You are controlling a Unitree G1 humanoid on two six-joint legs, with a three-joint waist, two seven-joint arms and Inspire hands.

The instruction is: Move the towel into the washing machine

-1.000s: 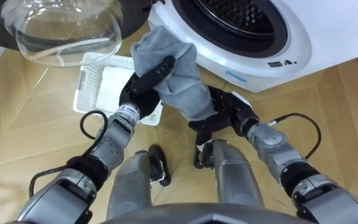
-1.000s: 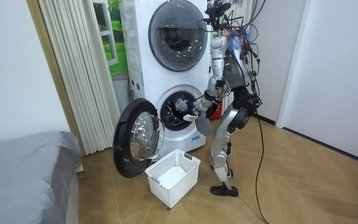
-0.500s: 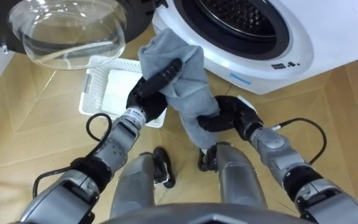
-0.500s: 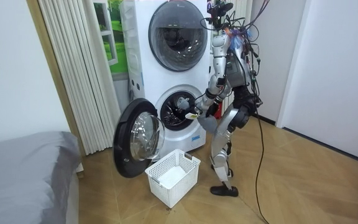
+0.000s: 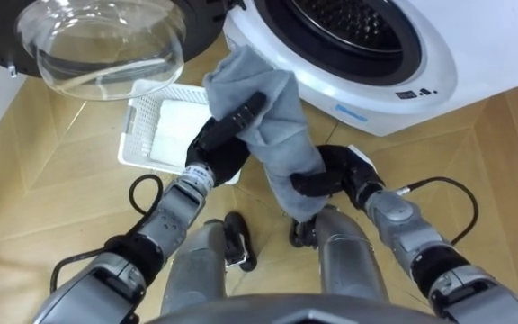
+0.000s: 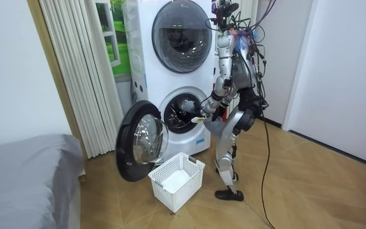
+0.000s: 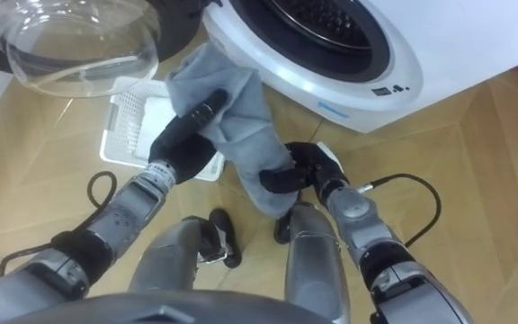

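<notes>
While the soft grey cloth towel [image 5: 272, 117] hung bunched between both hands, it lay just in front of and below the round opening of the white front-loading washing machine [image 5: 403, 63], not yet inside the dark perforated metal drum [image 5: 349, 22]. The left hand [image 5: 220, 147] gripped the upper fold, fingers [image 5: 245, 106] curled round the cloth. The right hand [image 5: 335, 171] had its fingers closed on the lower part, whose tail drooped toward the wooden floor [image 5: 61, 198]. The round glass door [image 5: 97, 49] stood swung wide to the robot's left, with the white slatted plastic basket [image 5: 138, 135] near it on the floor. In the room view the robot stood close before the lower machine.

The step in hand appeared to be a regrip of the towel before the feed into the drum. Good execution of that feed required the upper fold to clear the rim first, the right hand to lift the tail so that none draped over the rim, and both grips to be released only well inside.
</notes>
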